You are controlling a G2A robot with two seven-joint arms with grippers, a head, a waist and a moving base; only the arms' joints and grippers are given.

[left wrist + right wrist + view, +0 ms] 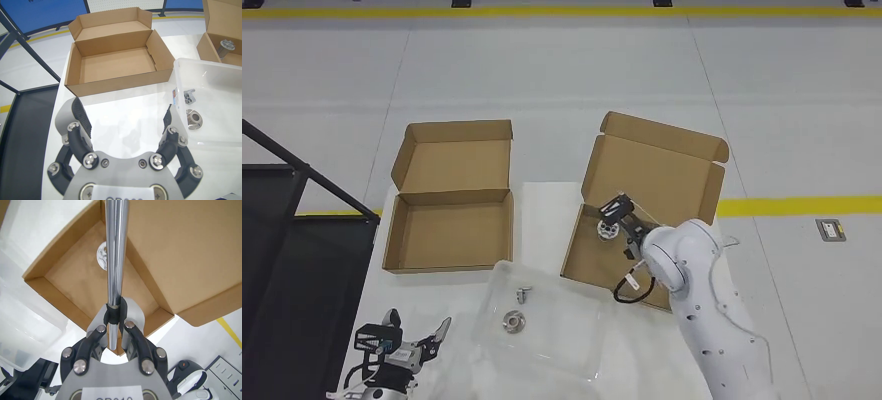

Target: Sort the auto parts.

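Steel shaft (115, 256) clamped in the right gripper (114, 311) above the cardboard box (62, 298).
Left gripper (122, 103), spread and empty, is well apart from it; a flanged part (226, 46) seems to stand inside.

The left hand (122, 106) hovered low at the robot's near left, pointing away from the body. Its two ribbed fingers (81, 115) were spread wide with nothing between them. The right arm (702, 300) extended forward on the right side and bent at the wrist. The right hand (114, 313) was clamped tight on a polished shaft (115, 256), with both pads pressed against it near one end.
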